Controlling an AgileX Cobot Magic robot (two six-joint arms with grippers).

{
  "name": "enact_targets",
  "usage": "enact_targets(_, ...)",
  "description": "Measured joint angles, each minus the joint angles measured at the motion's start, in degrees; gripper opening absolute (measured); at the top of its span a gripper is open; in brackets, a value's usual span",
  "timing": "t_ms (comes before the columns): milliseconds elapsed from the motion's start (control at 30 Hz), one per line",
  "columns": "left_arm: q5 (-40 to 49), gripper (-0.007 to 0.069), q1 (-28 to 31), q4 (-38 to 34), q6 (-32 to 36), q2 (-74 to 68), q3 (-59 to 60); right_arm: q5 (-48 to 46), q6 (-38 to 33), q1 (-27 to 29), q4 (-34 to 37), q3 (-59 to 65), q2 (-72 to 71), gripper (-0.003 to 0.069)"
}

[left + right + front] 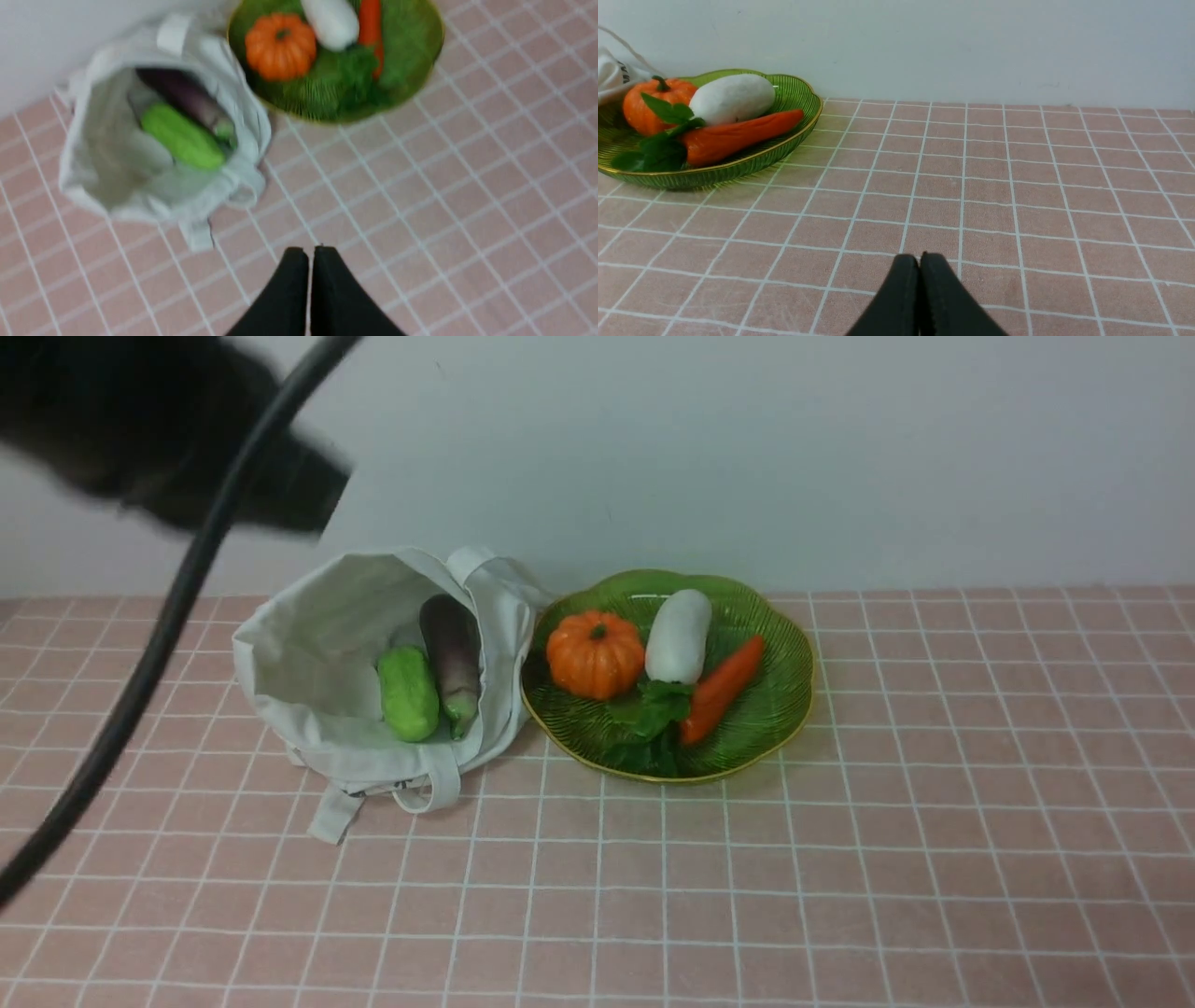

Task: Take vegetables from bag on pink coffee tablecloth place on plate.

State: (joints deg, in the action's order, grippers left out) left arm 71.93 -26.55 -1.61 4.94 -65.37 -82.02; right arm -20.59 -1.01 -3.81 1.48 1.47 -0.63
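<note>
A plain off-white wall (747,448) is rising at the rear; soft, even light is falling across it; faint marks are showing on its upper area.

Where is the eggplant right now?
In the front view, the eggplant lies inside the bag, just right of the cucumber and left of the plate.

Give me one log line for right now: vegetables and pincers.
plate: pumpkin, radish, carrot | bag: cucumber, eggplant | left pincer: shut, empty | right pincer: shut, empty
</note>
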Motion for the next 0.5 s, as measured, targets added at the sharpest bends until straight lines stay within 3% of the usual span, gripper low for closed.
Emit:
enact_targets(67, -1.84, -0.0005, 0.0, -0.18, -0.42, 5.29, 7.66, 0.0, 0.0, 0.0, 0.0, 0.0, 0.0, -0.0016)
enact_targets(133, -12.36, -0.0005, 0.0, -2.2, -1.71, 19.02, 23.34, 0.0, 0.0, 0.0, 0.0, 0.0, 0.0, -0.0016)
enact_targets(267, -26.39, -0.0005, 0.0, -5.42, -4.56, 32.21, 42.95, 0.0, 0.0, 0.0, 0.0, 0.0, 0.0, -0.0016)
enact_targets(500, -42.61, -0.0005, 0.0, -5.55, -7.14, 42.84, 60.8, 0.0, 0.0, 0.0, 0.0, 0.0, 0.0, -0.0016)
